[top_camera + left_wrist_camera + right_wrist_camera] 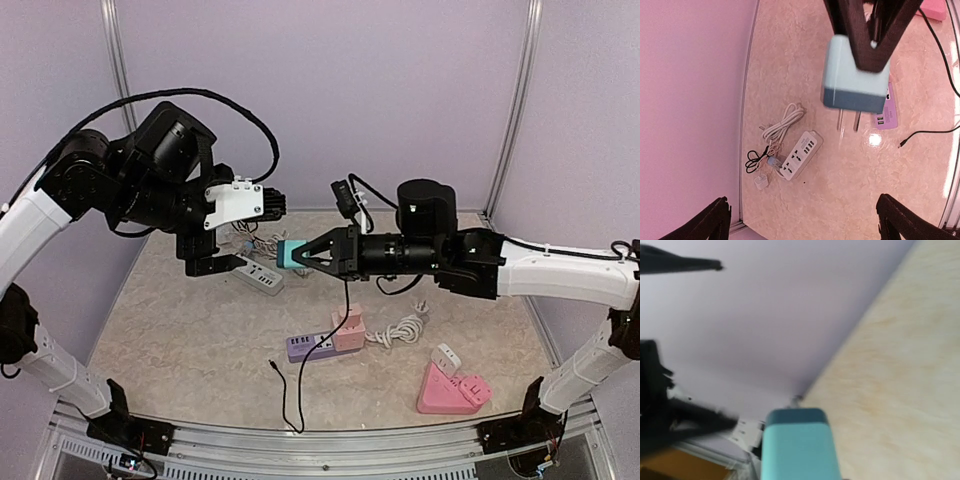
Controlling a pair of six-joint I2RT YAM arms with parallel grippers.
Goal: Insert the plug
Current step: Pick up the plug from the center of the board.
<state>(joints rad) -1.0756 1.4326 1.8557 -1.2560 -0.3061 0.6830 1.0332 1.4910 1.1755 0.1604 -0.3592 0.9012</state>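
My right gripper (303,257) is shut on a teal two-prong plug (290,256) and holds it in the air, prongs pointing left. In the left wrist view the plug (855,75) hangs between the right gripper's black fingers (865,35), prongs towards the bottom of the picture, to the upper right of a white power strip (799,155). The plug fills the bottom of the right wrist view (799,447). My left gripper (212,265) is open and empty, high above the white power strip (262,278); its fingertips (715,220) show only in the bottom corners.
A purple power strip (312,346) with a pink adapter (348,328) lies at mid-table, a loose black cable (290,390) in front of it. A coiled white cable (400,330), a white charger (446,356) and a pink wedge (452,392) lie to the right. Tangled cords (765,150) lie beside the white strip.
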